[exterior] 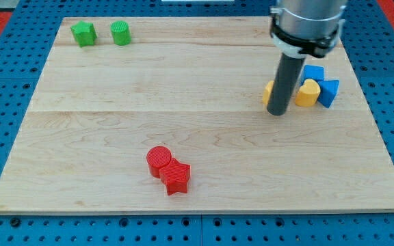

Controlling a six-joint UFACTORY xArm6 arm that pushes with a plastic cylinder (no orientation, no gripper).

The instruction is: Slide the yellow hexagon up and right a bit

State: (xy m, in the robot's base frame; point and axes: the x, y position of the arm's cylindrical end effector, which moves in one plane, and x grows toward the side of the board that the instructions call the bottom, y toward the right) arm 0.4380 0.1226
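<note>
My tip (277,112) rests on the wooden board (115,137) at the view's right. It stands just in front of a yellow block (269,91), which the rod mostly hides, so I cannot tell its shape. A second yellow block (308,93), rounded like a heart or hexagon, sits just right of the rod. Two blue blocks touch it: one (313,72) behind it and one (329,92) to its right.
A green star-like block (83,33) and a green cylinder (120,32) sit at the view's top left. A red cylinder (159,160) and a red star-like block (176,175) touch each other near the bottom centre.
</note>
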